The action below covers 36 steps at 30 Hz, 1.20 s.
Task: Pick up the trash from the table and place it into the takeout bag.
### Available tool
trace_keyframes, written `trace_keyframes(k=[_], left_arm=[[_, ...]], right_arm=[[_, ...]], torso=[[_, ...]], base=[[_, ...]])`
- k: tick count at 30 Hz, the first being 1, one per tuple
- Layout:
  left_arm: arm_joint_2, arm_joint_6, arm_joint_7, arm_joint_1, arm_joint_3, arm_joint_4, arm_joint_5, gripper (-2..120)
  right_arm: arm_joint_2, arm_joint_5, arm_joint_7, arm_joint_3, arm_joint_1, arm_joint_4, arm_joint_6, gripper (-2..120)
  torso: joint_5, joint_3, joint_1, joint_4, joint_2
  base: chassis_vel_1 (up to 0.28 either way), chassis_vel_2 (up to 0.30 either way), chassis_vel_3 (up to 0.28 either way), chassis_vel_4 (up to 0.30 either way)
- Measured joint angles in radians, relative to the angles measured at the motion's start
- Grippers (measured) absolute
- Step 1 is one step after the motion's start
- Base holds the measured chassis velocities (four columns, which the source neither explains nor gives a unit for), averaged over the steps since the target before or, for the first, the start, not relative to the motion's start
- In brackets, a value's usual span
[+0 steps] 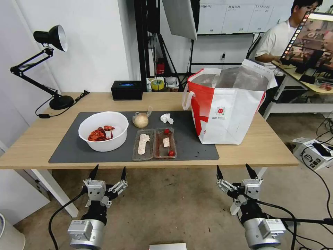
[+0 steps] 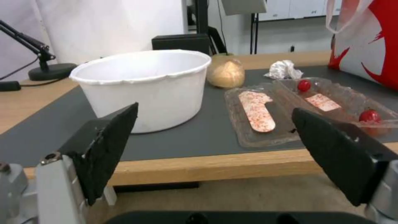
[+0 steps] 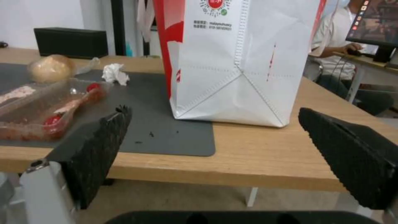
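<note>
Head view has both grippers hanging below the near edge of the tabletop point(image 1: 41, 139), left gripper point(image 1: 108, 173) under the bowl point(image 1: 103, 131) and right gripper point(image 1: 234, 172) under the bag point(image 1: 229, 107), each with its fingers spread wide and holding nothing. All the trash lies on the grey mat point(image 1: 69, 149), well beyond the fingertips: the bowl with red scraps at the left, the tray point(image 1: 154, 144) lying open beside it, the beige ball in its clear wrap point(image 1: 141, 120) just behind the tray, and the tissue point(image 1: 166, 118) near the ball. The bag stands upright at the right end of the mat, partly on bare wood, its foil lining visible at the open mouth.

The left wrist view frames the bowl and tray between that gripper's fingers point(image 2: 112, 137), but from so low that the bowl's wall hides the scraps seen from above. It does show two small red round pieces and pale speckled strips in the tray. The right wrist view shows the bag's lower part, with its top cut off, and dark crumbs on the mat by the bag's base. The lamp point(image 1: 52, 38) and black box point(image 1: 127, 89) sit at the back of the tabletop.
</note>
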Motion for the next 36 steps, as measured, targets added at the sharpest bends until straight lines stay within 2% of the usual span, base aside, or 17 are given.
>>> trace_keyframes(k=[12,17,22,25,29,31,33,36], left_arm=[[0.002,0.008,-0.004,-0.002,-0.001,0.000,-0.009,100],[0.038,0.123,-0.077,-0.037,-0.024,-0.012,-0.129,100],[0.055,0.173,-0.108,-0.055,-0.032,-0.017,-0.191,100],[0.084,0.255,-0.162,-0.084,-0.049,-0.026,-0.289,100],[0.101,0.305,-0.195,-0.103,-0.059,-0.032,-0.349,100],[0.130,0.389,-0.251,-0.133,-0.076,-0.042,-0.450,100],[0.139,0.416,-0.268,-0.142,-0.081,-0.045,-0.481,100],[0.168,0.498,-0.324,-0.172,-0.098,-0.055,-0.580,100]], right_arm=[[-0.006,0.006,0.000,0.000,0.004,0.000,-0.007,100],[-0.114,0.103,0.023,0.001,0.089,-0.003,-0.126,100],[-0.168,0.161,0.034,-0.001,0.132,-0.004,-0.185,100],[-0.252,0.251,0.053,-0.001,0.200,-0.009,-0.283,100],[-0.298,0.301,0.064,-0.001,0.237,-0.012,-0.336,100],[-0.388,0.398,0.084,0.000,0.310,-0.017,-0.439,100],[-0.416,0.427,0.090,0.000,0.333,-0.018,-0.471,100],[-0.508,0.525,0.110,0.000,0.407,-0.023,-0.575,100]], torso=[[0.0000,0.000,0.000,-0.0001,0.000],[0.0002,0.000,0.000,0.0003,0.000],[0.0002,0.000,0.000,-0.0001,0.000],[0.0000,0.000,0.000,0.0001,0.000],[0.0002,0.000,0.000,0.0000,0.000],[0.0001,0.000,0.000,0.0001,0.000],[0.0001,0.000,0.000,0.0001,0.000],[0.0001,0.000,0.000,0.0000,0.000]], base=[[0.000,0.000,0.000,0.000],[0.000,0.000,0.000,0.000],[0.000,0.000,0.000,0.000],[0.000,0.000,0.000,0.000],[0.000,0.000,0.000,0.000],[0.000,0.000,0.000,0.000],[0.000,0.000,0.000,0.000],[0.000,0.000,0.000,0.000]])
